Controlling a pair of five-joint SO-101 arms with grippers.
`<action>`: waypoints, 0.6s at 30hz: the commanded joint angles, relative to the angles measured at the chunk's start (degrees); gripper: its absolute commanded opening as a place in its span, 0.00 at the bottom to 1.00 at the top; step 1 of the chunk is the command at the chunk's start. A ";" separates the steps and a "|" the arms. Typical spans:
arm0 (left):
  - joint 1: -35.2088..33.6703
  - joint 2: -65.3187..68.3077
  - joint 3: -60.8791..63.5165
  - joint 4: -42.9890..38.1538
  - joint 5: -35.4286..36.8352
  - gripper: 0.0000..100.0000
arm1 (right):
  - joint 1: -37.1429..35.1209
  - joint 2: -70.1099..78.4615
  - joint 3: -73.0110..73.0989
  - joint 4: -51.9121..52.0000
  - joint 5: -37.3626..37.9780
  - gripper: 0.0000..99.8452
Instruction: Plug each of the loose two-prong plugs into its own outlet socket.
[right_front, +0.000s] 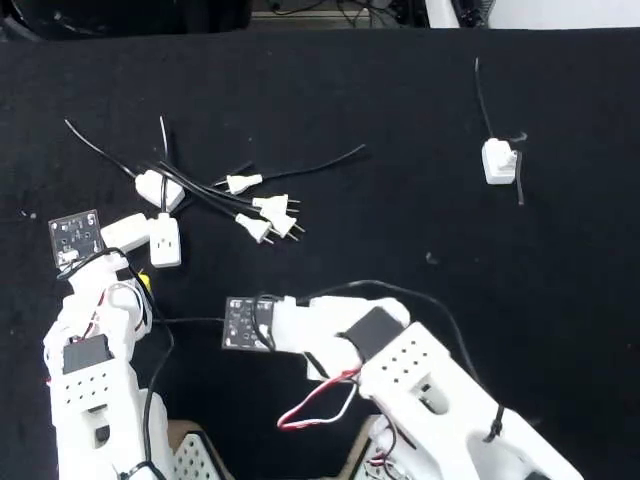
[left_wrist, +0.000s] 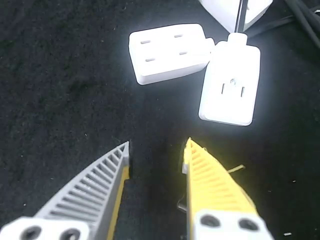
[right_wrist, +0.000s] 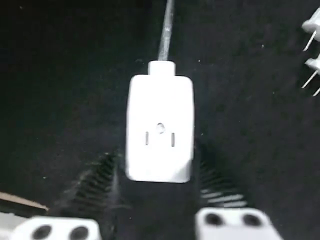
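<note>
Left gripper: jaws parted, holding nothing. Socket block and free socket lie touching, ahead of the tips.
Right gripper: jaws parted on both sides of ungripped socket. Loose plugs lie beyond the tips, to one side.

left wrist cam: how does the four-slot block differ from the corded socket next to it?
Slots: the four-slot block shows two slot pairs; the corded socket shows one pair plus a round hole.
Cord: a black cord leaves the corded socket's end; none shows on the block.
Pose: block and socket lie roughly at right angles.
Shared: both white, face up on the black table, no plug in either.
</note>
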 joint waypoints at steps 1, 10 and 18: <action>0.31 -0.53 -0.31 -0.62 0.44 0.18 | -0.26 1.63 -3.74 0.35 -1.41 0.30; 0.40 -0.53 -0.40 -0.62 0.44 0.18 | 1.76 2.68 -28.79 11.34 -9.67 0.25; 0.04 -0.53 -0.40 -0.53 0.44 0.18 | 7.30 14.55 -27.74 -6.77 -18.73 0.16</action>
